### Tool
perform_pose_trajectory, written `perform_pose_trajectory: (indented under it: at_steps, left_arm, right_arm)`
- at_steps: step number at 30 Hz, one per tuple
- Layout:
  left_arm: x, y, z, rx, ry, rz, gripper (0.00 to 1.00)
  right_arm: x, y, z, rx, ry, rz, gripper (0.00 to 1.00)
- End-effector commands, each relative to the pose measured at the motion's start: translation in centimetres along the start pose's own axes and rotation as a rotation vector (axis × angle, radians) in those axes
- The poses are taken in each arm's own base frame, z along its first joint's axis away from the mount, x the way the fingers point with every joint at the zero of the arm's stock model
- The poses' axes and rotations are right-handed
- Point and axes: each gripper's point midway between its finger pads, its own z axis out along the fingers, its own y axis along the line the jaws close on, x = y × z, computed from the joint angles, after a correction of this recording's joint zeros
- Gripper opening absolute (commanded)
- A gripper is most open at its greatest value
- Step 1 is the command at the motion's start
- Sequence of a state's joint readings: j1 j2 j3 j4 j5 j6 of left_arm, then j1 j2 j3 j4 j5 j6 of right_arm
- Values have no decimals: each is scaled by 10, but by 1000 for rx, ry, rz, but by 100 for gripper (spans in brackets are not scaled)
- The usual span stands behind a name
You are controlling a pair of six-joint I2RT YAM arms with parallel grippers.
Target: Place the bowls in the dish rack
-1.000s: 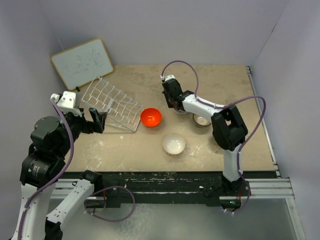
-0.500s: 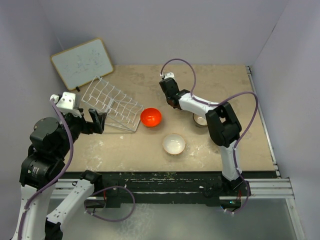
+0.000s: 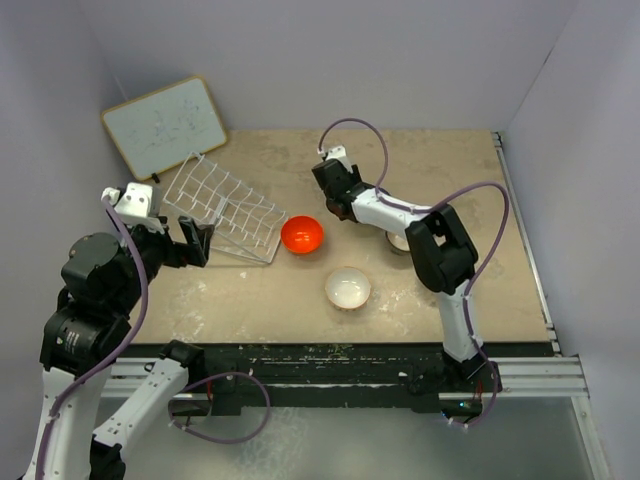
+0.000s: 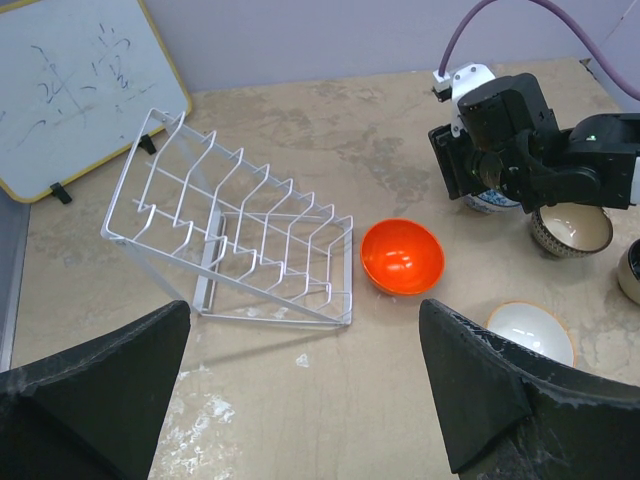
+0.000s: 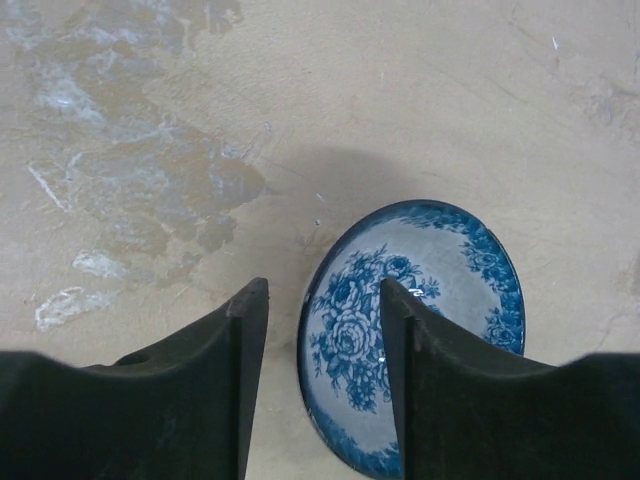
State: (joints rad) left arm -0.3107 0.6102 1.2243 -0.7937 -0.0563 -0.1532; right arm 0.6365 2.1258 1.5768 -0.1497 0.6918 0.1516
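Note:
My right gripper (image 5: 325,290) is open and straddles the left rim of the blue-and-white bowl (image 5: 420,330), one finger inside and one outside, with the bowl on the table. The top view shows this gripper (image 3: 335,205) at mid-table, covering that bowl. The orange bowl (image 3: 302,234) sits by the dish rack (image 3: 225,210), which stands tilted and holds nothing. The white bowl (image 3: 347,288) lies nearer the front. The tan bowl (image 4: 570,230) is partly behind the right arm. My left gripper (image 4: 300,400) hangs open and holds nothing, left of the rack (image 4: 240,240).
A wood-framed whiteboard (image 3: 165,125) leans at the back left behind the rack. The rim of a dark bowl (image 4: 632,270) shows at the right edge of the left wrist view. The right arm's purple cable (image 3: 360,130) loops above the table. Walls close in three sides.
The right gripper has shifted slightly left over the blue-and-white bowl, and its forearm has swung in behind it. The left arm, the rack and the other bowls have not moved.

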Motion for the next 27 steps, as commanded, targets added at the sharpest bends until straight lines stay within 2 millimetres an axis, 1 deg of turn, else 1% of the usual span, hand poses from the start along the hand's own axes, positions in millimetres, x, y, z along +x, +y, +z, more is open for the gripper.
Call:
perform_pose_trajectory:
  at_steps: [1, 6, 8, 9, 10, 11, 13, 16, 18, 19, 20, 22, 27]
  left_arm:
    - [-12, -3, 3, 14, -36, 11, 99]
    - [-12, -4, 3, 17, -36, 9, 99]
    - [-11, -3, 3, 16, -34, 8, 99]
    - [-11, -4, 4, 17, -33, 8, 99]
    - [-11, -4, 3, 17, -33, 8, 99]
    - [-11, -4, 3, 18, -33, 5, 99]
    - [-10, -3, 2, 16, -35, 3, 99]
    - [-9, -3, 1, 15, -32, -1, 99]
    - [-8, -3, 1, 13, -29, -3, 99]
    - [-8, -3, 1, 15, -30, -2, 99]
    - [-8, -3, 1, 13, -30, -3, 99]
    - [-8, -3, 1, 12, -31, -4, 99]
    - [-7, -3, 0, 12, -30, -3, 99]
  right_arm:
    - [-41, -4, -16, 16, -92, 62, 54]
    - [-64, -1, -47, -24, -140, 73, 62]
    - [-71, 6, -63, -82, -157, 69, 65]
    - [-76, 13, -76, -144, -170, 61, 65]
    - [-77, 24, -87, -220, -180, 49, 66]
    - [-78, 42, -101, -338, -192, 32, 66]
    - [-75, 67, -128, -506, -219, -21, 66]
    - [-60, 100, -167, -677, -241, -117, 66]
    - [-47, 121, -189, -759, -244, -185, 66]
    - [-41, 129, -197, -791, -239, -207, 66]
    - [-36, 136, -202, -813, -234, -220, 66]
    - [-27, 144, -203, -836, -213, -223, 66]
    - [-8, 156, -185, -816, -148, -228, 62]
